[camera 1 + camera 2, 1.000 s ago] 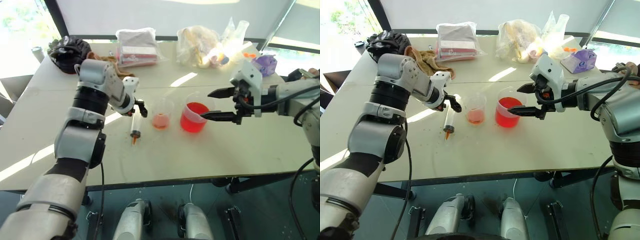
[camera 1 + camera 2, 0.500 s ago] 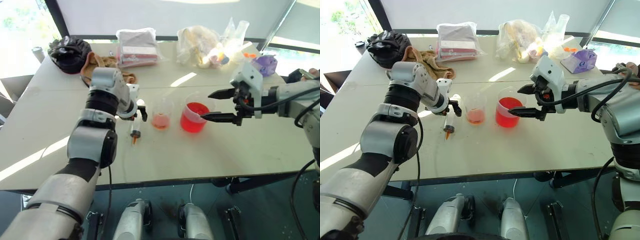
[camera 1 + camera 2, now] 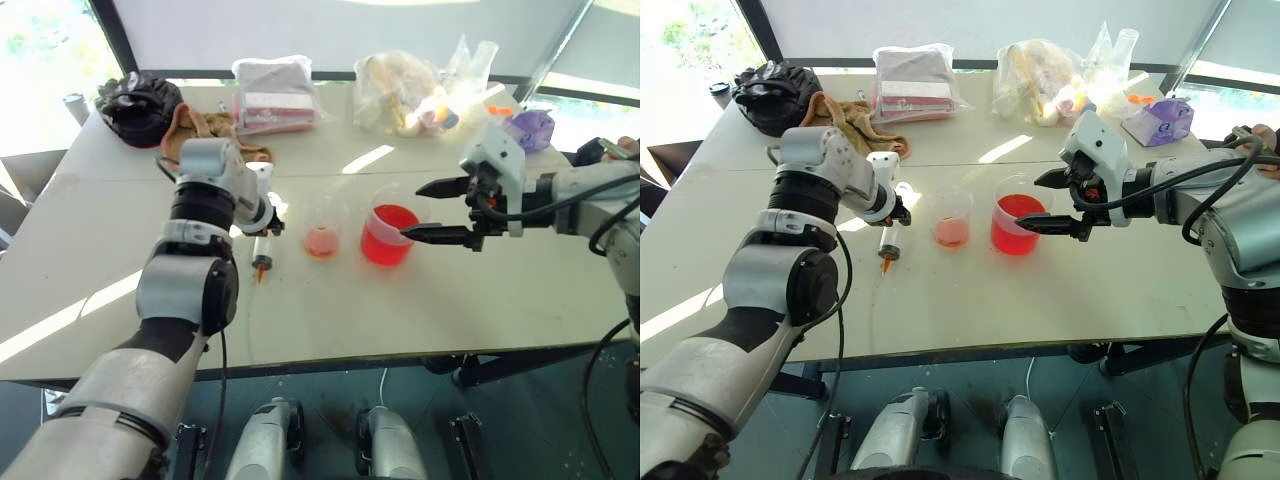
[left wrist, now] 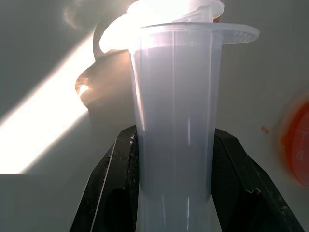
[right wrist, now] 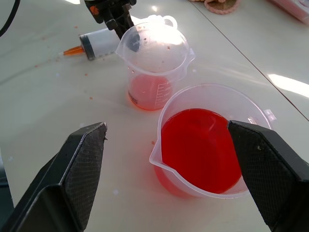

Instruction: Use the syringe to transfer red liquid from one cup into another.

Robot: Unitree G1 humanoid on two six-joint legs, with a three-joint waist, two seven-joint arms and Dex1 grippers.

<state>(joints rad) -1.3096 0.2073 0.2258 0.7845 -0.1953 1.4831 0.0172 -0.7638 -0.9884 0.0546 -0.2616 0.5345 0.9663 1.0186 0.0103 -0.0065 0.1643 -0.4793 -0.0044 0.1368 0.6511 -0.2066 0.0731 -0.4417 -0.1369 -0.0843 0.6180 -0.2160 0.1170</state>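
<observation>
Clear syringe [image 3: 888, 241] lies on the counter [image 3: 970, 300], left fingers [image 4: 116, 193] pinching its barrel, orange tip toward the near edge. Small cup [image 3: 952, 218] sits just beside it; spouted beaker [image 3: 1016, 222] of red liquid [image 5: 200, 150] beyond. Right fingers [image 5: 270, 169] spread wide, hovering at the beaker.

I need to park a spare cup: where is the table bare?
Bare along the table near edge, before the smaller cup and spouted beaker. Crowded at the far edge: bags, cloth.
</observation>
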